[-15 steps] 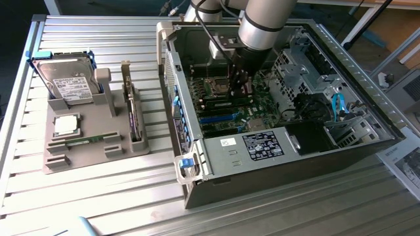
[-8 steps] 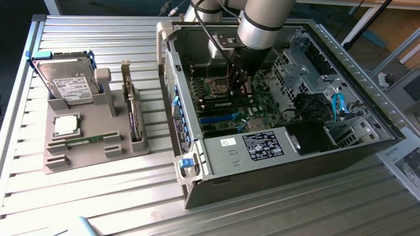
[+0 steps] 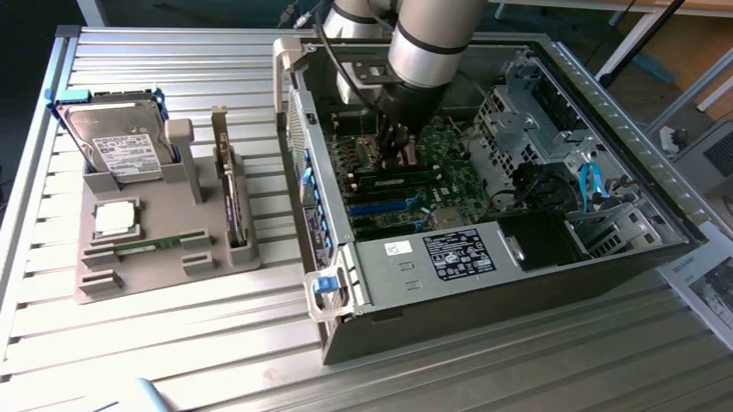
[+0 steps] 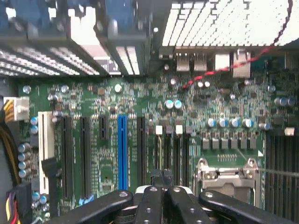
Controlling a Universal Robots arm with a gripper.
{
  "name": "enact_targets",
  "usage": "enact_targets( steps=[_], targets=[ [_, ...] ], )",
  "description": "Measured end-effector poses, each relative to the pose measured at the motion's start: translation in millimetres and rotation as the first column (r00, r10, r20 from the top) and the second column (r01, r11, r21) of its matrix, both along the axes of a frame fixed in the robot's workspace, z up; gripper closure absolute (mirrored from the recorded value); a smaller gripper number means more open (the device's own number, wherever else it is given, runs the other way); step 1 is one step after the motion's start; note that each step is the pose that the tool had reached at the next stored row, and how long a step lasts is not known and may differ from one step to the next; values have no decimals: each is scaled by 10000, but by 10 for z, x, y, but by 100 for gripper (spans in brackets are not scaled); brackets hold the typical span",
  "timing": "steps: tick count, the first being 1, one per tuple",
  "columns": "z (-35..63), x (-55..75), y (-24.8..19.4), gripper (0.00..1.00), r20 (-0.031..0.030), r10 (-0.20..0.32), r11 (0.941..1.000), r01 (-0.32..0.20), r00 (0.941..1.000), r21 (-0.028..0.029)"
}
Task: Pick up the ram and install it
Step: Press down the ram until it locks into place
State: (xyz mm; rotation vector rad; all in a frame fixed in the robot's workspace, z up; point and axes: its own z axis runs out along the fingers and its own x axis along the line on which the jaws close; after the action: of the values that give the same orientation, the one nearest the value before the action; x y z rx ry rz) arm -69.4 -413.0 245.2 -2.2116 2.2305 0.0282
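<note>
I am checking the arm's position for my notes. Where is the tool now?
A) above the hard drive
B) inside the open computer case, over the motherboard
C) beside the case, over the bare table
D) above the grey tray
B: the tool reaches down inside the case, close over the green motherboard.

Hand (image 4: 161,179) partly cut off

The ram (image 3: 147,246) (a thin green stick) lies flat in the grey holder's slot below the silver chip.
</note>
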Motion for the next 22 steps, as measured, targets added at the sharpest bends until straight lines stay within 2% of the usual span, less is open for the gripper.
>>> enact_targets(
  steps=[10,22],
  targets=[
    [0,-217,-2,90,12,0,10000,0,10000,0],
    [-46,-221,-2,90,12,1,10000,-1,10000,0]
  ],
)
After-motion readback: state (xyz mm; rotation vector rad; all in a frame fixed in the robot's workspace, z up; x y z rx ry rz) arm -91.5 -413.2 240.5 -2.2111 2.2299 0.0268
